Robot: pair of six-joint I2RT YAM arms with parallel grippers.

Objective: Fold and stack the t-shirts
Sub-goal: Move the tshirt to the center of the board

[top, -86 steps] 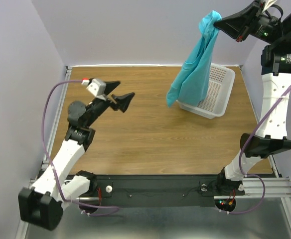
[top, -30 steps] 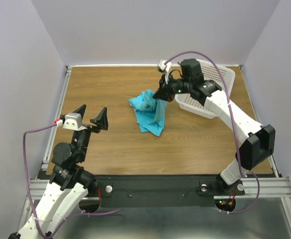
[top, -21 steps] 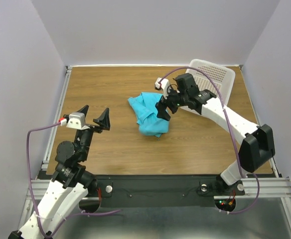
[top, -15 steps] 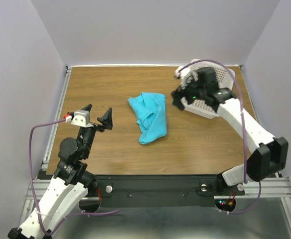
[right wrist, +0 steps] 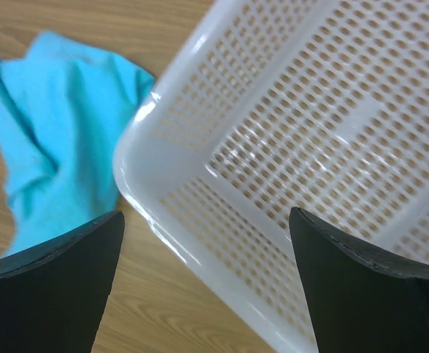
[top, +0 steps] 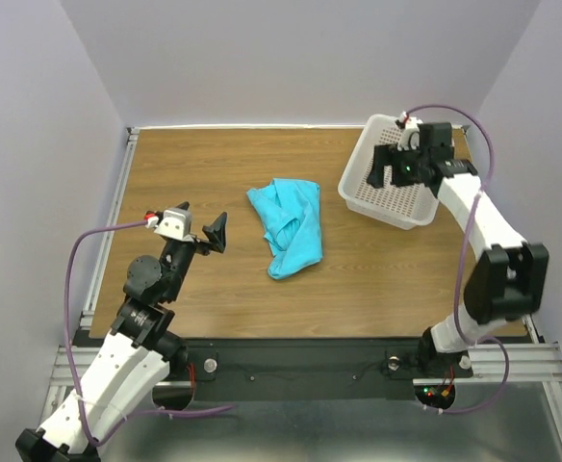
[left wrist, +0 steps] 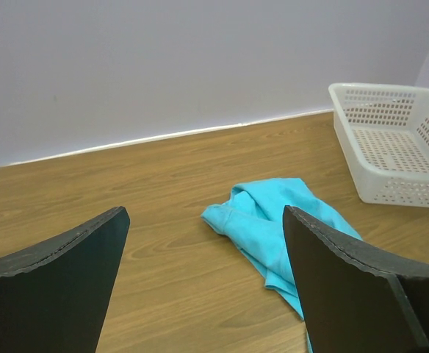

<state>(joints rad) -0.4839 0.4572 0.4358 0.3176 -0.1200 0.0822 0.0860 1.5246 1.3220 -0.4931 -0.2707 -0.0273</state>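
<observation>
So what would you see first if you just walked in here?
The bright turquoise t-shirt jumps out, lying crumpled in the middle of the wooden table. Then comes the white basket full of holes at the far right, where the right arm holds its black jaws open over it.

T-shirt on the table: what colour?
The t-shirt is plain turquoise-blue, shown best in the top external view.

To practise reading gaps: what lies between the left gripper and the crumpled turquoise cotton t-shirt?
Only bare brown wooden tabletop lies between the left gripper and the turquoise cotton t-shirt; the top view shows it.
</observation>
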